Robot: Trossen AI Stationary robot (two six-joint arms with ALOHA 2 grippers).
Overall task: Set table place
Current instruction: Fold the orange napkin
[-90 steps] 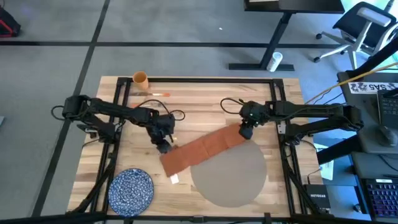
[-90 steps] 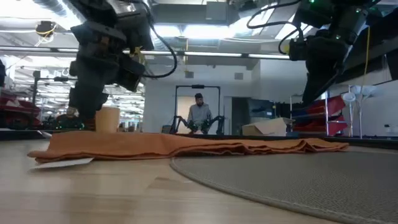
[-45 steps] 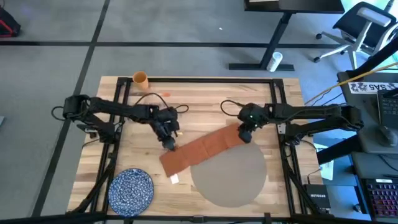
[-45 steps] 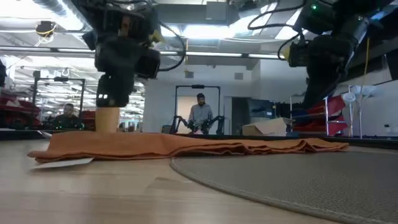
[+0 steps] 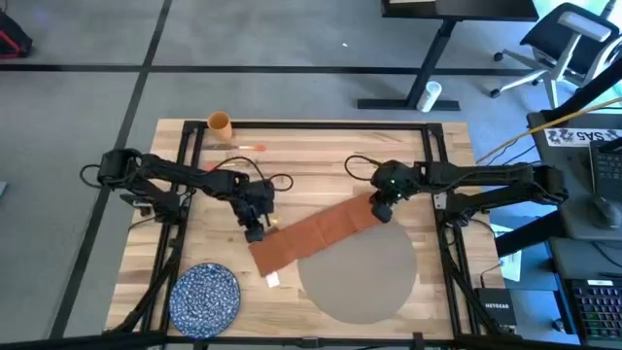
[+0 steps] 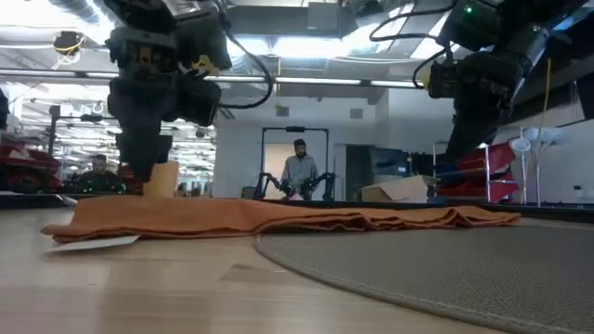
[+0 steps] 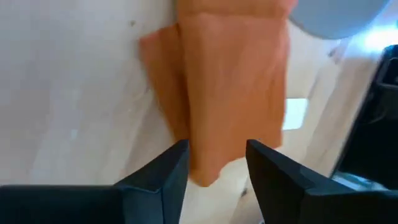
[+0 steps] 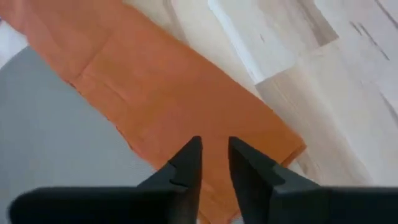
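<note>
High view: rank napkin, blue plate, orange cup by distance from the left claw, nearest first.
From the left claw:
1. Rust-red napkin, right beside it, its near end under the claw.
2. Blue speckled plate, at the table's near left corner.
3. Orange cup, at the far left edge.

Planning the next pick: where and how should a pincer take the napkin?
Grip the napkin at a short end, from above. It lies flat as a long diagonal strip, one end on the bare table, the other overlapping the placemat. The left pincer hovers open over the bare-wood end, whose free edge looks easier to pinch; the right pincer hangs over the other end.
</note>
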